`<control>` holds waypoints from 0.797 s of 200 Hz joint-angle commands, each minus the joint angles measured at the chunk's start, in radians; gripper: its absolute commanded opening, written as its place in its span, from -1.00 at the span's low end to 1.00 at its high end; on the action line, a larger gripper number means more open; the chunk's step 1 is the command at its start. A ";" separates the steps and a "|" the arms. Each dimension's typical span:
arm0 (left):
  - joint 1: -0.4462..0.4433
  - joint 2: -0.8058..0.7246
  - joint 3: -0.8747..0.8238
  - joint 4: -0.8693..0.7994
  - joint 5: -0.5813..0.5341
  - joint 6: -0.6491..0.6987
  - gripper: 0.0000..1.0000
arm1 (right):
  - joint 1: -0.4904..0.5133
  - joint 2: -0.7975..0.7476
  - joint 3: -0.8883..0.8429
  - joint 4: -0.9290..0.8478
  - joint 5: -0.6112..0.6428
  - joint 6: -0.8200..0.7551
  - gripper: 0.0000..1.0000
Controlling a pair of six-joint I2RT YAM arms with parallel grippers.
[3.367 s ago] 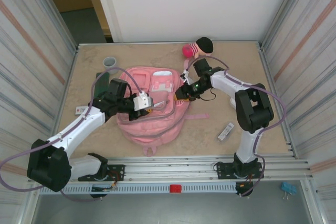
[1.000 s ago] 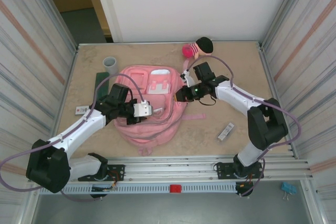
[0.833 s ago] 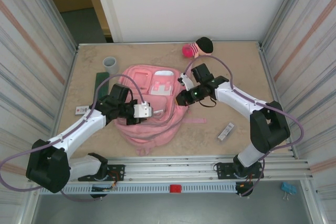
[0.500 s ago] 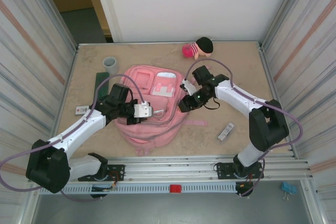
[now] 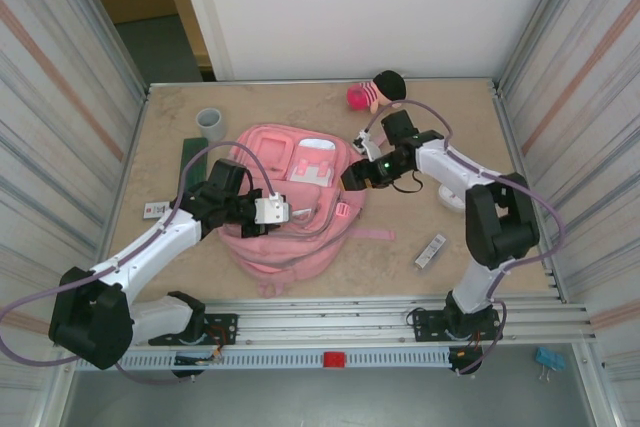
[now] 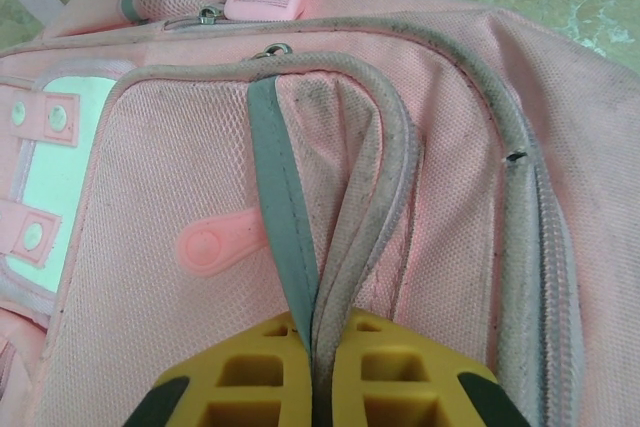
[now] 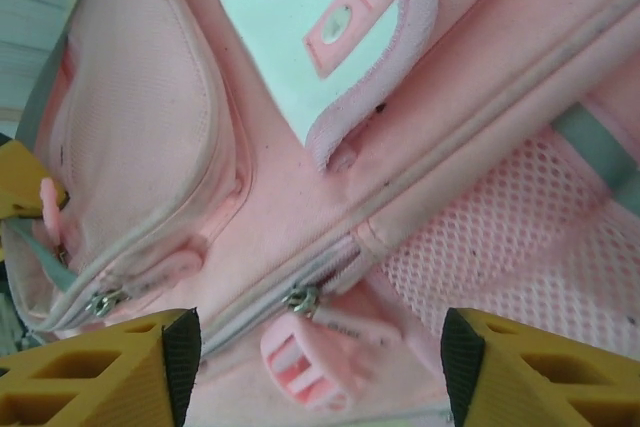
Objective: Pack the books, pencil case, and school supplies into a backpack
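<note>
The pink backpack point(image 5: 290, 222) lies flat in the middle of the table, front pockets up. My left gripper point(image 5: 284, 213) is shut on a fold of its grey piped pocket edge point(image 6: 372, 197), with a teal strap point(image 6: 280, 217) pinched alongside. My right gripper point(image 5: 350, 178) hangs open at the bag's right side. In the right wrist view a metal zipper pull point(image 7: 300, 299) and a pink buckle point(image 7: 306, 359) lie loose between its fingertips point(image 7: 182, 352). The dark green pencil case point(image 5: 193, 155) lies left of the bag. A white card point(image 5: 155, 210) and a grey-white strip point(image 5: 431, 250) lie on the table. The books are out of view.
A grey cup point(image 5: 210, 122) stands at the back left. A pink doll with black hair point(image 5: 378, 91) lies at the back, just behind the right arm. A loose pink strap point(image 5: 372, 234) trails right of the bag. Metal walls close in both sides.
My right gripper has opened and let go of the backpack's right side, drawing back slightly to the right. The left gripper has kept its grip and barely moved.
</note>
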 commanded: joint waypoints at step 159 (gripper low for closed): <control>0.019 -0.032 0.002 0.088 0.024 -0.068 -1.00 | 0.003 0.080 0.028 -0.072 -0.532 0.022 -0.15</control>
